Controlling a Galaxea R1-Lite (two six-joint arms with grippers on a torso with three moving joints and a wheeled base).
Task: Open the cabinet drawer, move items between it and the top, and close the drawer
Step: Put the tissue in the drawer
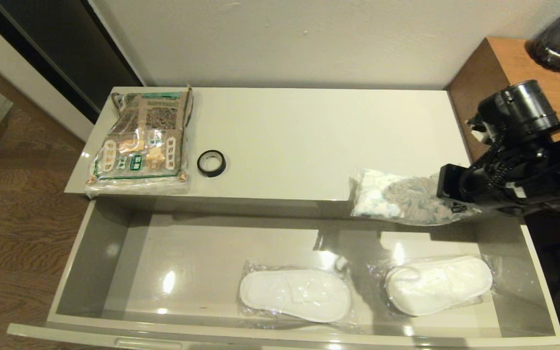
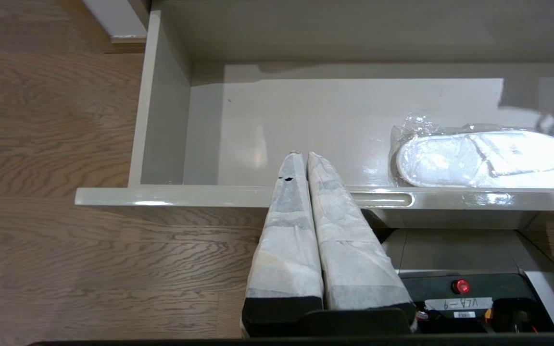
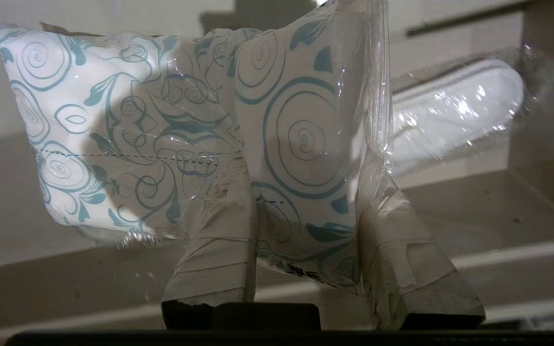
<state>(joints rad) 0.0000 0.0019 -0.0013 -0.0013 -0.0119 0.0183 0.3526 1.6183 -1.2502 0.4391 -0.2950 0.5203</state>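
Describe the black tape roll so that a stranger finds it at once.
Look at the cream-white cabinet top above the open drawer. Near its left front lies a brown-and-green packet; the tape roll sits just right of it. It is the only small black ring there.

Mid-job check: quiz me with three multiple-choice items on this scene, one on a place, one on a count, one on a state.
1. Where is the black tape roll?
A. in the drawer
B. on the top, beside the brown-and-green packet
C. in a gripper

2. How many wrapped slippers lie in the cabinet drawer?
A. one
B. two
C. three

3. What is the right gripper doing?
A. hanging open
B. pulling the drawer front
C. gripping the white soft pack

Answers:
1 B, the roll sits on the top.
2 B, one slipper and another slipper.
3 C, its fingers pinch the pack.
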